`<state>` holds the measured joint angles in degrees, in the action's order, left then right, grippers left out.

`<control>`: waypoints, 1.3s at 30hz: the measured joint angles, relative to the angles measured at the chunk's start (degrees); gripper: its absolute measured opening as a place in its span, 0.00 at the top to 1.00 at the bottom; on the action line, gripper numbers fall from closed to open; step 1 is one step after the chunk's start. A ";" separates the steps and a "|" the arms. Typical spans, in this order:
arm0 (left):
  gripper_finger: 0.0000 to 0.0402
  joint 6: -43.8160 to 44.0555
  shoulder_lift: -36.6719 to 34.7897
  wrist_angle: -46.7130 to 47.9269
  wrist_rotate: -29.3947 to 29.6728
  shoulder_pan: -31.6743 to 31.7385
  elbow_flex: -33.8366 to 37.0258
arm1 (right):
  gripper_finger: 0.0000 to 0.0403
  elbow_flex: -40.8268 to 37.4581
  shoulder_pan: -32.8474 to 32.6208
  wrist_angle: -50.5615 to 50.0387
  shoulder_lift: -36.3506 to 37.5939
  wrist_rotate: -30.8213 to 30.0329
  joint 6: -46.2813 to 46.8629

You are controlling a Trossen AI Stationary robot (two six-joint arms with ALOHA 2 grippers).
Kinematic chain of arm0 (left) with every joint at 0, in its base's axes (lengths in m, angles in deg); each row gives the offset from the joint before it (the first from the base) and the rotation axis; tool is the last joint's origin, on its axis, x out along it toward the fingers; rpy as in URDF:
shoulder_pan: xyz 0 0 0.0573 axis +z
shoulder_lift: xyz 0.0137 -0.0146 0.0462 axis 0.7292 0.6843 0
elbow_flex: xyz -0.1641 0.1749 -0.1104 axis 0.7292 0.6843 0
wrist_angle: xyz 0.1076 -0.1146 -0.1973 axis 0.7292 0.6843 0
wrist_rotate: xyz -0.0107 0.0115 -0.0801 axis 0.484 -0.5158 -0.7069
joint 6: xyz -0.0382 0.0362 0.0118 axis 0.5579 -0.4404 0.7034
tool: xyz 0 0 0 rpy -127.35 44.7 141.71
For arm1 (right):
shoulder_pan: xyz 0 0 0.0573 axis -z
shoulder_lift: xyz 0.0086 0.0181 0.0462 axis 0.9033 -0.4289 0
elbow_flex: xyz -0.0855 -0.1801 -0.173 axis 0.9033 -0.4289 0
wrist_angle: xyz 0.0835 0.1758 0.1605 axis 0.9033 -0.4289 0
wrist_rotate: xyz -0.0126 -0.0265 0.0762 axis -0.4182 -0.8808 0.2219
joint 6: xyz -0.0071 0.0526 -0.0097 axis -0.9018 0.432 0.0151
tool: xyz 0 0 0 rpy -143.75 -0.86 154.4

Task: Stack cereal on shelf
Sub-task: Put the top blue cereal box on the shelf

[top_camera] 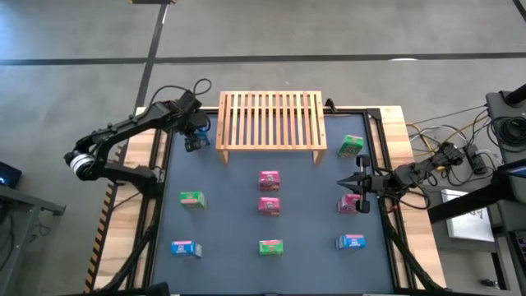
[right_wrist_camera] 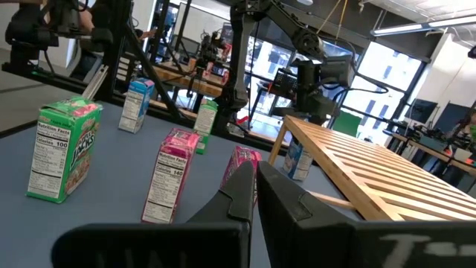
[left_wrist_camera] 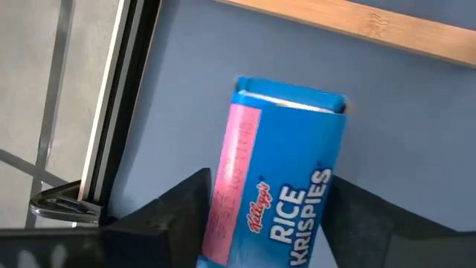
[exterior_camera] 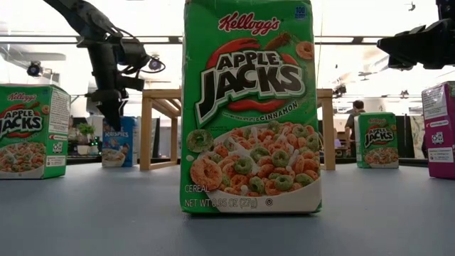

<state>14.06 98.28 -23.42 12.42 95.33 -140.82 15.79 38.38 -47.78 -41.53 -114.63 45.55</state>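
Observation:
The light-wood shelf (top_camera: 271, 123) stands at the table's far middle with nothing on its slats. My left gripper (top_camera: 196, 136) is at the shelf's left end, closing on a blue cereal box (left_wrist_camera: 286, 186) that stands on the table (exterior_camera: 118, 142). My right gripper (top_camera: 359, 182) is shut and empty, in the air just beyond a pink box (top_camera: 352, 203) at the right. Other boxes stand apart on the table: green ones (top_camera: 351, 146), (top_camera: 192, 199), (top_camera: 270, 246); pink ones (top_camera: 269, 178), (top_camera: 269, 205); blue ones (top_camera: 186, 248), (top_camera: 351, 242). My left gripper has the blue box between its two fingers (left_wrist_camera: 182, 216), on two opposite sides of its upper end (left_wrist_camera: 223, 179). The fingers come from above, pointing down (exterior_camera: 110, 107). The box stands upright with its bottom on the table, beside the shelf's left leg.
The nearest green box (exterior_camera: 250, 107) fills the middle of the low view. Wooden borders and black rails run along the table's left (top_camera: 140, 189) and right (top_camera: 394, 164) sides. Cables and gear lie beyond the right edge (top_camera: 460, 156). A person shows far off behind the table (exterior_camera: 355, 114).

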 joint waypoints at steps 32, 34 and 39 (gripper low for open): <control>0.68 0.10 0.63 16.85 -4.35 -0.02 -34.42 | 0.98 0.00 0.00 0.00 0.00 0.00 0.00; 0.68 0.04 1.19 16.73 -7.78 -0.02 -35.97 | 0.98 0.00 -0.02 0.00 0.02 -0.02 0.00; 0.68 -0.34 3.41 16.62 -15.22 -0.03 -38.92 | 0.98 0.00 -0.02 0.00 0.02 0.00 0.00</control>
<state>13.72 101.68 -6.80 -2.80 95.30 -179.74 15.79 38.37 -47.78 -41.51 -114.64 45.55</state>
